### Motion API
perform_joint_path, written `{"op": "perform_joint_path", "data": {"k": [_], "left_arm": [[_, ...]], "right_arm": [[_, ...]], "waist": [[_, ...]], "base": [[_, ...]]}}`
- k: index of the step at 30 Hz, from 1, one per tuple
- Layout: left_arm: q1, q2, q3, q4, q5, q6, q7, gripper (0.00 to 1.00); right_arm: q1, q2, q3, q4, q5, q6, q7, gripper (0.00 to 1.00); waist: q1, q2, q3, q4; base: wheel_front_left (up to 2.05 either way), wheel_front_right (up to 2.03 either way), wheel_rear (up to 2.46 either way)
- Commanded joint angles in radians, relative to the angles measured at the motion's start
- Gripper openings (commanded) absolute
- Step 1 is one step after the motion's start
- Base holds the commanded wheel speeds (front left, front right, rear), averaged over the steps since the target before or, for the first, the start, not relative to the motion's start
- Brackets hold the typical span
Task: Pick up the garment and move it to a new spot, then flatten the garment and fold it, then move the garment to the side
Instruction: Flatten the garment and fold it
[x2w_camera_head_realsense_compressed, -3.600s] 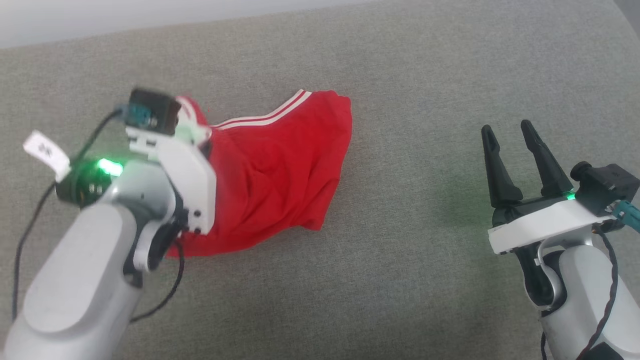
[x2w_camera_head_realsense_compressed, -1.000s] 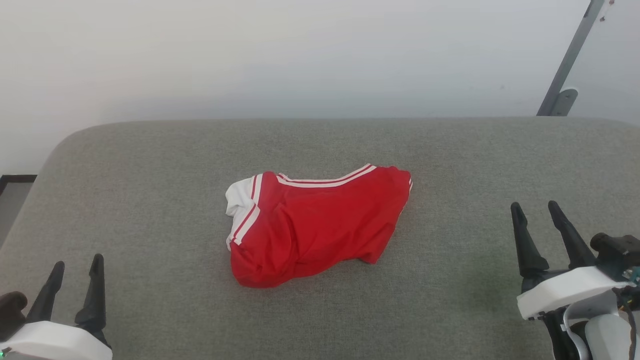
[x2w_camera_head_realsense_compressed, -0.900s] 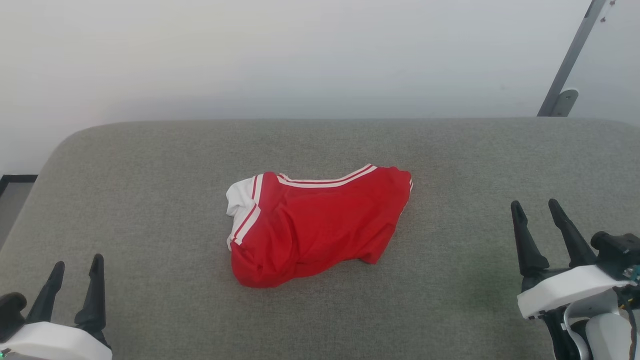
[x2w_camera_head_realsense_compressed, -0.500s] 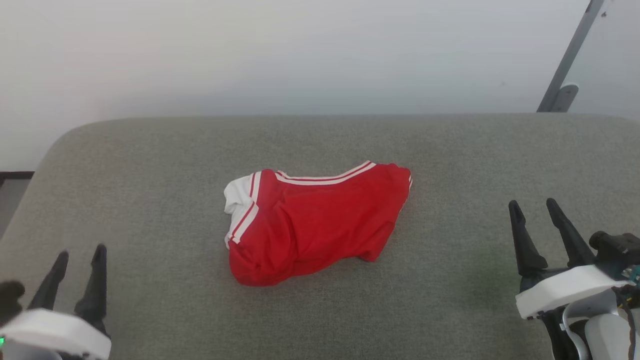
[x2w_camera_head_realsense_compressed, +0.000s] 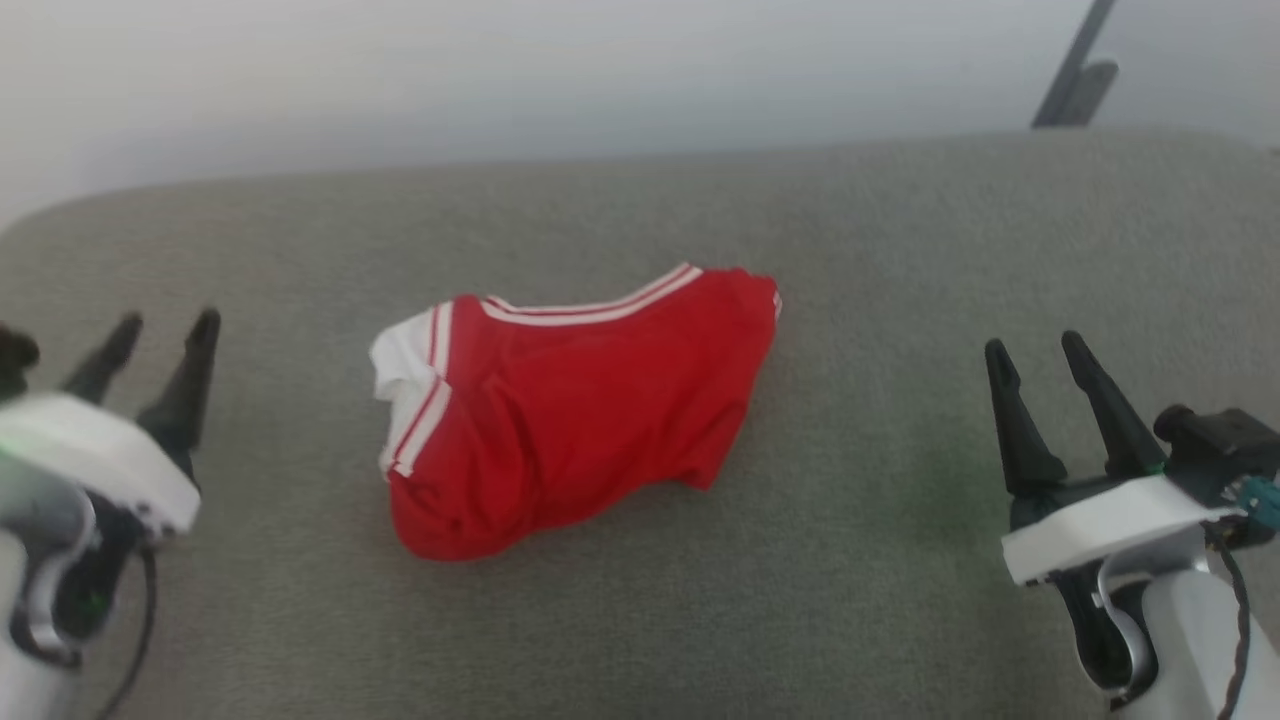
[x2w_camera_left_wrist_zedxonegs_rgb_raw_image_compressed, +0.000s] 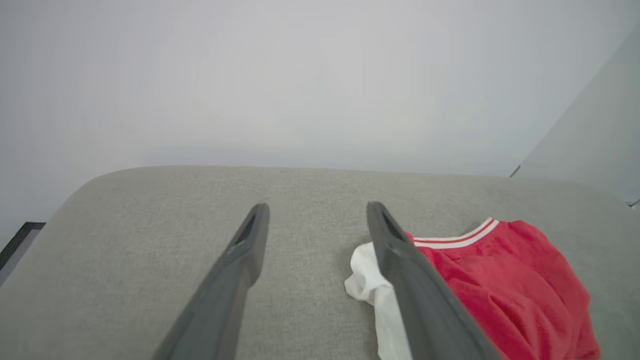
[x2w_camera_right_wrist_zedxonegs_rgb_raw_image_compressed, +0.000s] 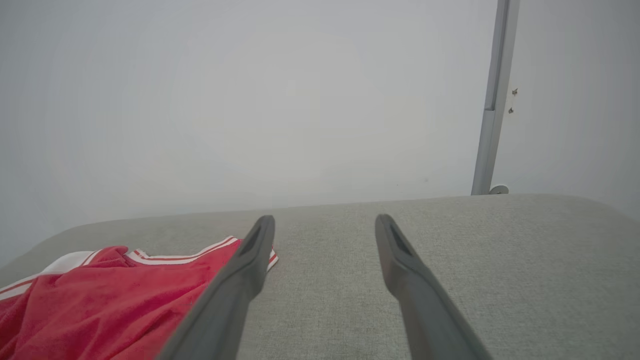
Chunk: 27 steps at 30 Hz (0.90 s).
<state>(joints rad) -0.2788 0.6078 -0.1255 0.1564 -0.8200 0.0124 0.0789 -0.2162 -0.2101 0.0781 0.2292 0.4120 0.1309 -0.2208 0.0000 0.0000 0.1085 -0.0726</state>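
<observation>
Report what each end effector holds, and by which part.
Nothing is held. The left end effector and the right end effector are both open and apart from the garment, which lies bunched on the grey surface between them.

The garment (x2w_camera_head_realsense_compressed: 570, 400) is made of soft, matt cloth. The surface (x2w_camera_head_realsense_compressed: 850, 560) is covered in rough, woven gray cloth.

garment (x2w_camera_head_realsense_compressed: 580, 405) | red, white sleeve, striped trim | crumpled heap | lying mid-cushion, untouched
</observation>
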Motion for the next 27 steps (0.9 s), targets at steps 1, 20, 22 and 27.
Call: {"op": "perform_joint_path", "data": {"k": [1,20,22,27], "left_arm": [[-0.067,0.015,-0.012,0.017,0.001,-0.011,0.028,1.0],[-0.479,0.035,-0.202,0.328,-0.01,0.01,0.575,1.0],[-0.495,0.028,-0.217,0.344,-0.01,0.033,0.629,1.0],[-0.513,0.009,-0.238,0.344,-0.022,0.087,0.734,1.0]], "right_arm": [[-0.023,0.005,0.009,-0.004,0.006,0.0,-0.01,1.0],[-0.144,0.002,0.077,0.048,0.036,0.0,-0.045,1.0],[-0.15,0.0,0.076,0.051,0.036,0.0,-0.046,1.0],[-0.159,-0.001,0.078,0.053,0.034,0.0,-0.046,1.0]], "waist": [[0.0,0.0,0.067,-0.048],[0.0,0.0,0.271,-0.142],[0.0,0.0,0.276,-0.139],[0.0,0.0,0.287,-0.13]], "base": [[0.0,0.0,0.0],[0.0,0.0,0.0],[0.0,0.0,0.0],[0.0,0.0,0.0]]}}
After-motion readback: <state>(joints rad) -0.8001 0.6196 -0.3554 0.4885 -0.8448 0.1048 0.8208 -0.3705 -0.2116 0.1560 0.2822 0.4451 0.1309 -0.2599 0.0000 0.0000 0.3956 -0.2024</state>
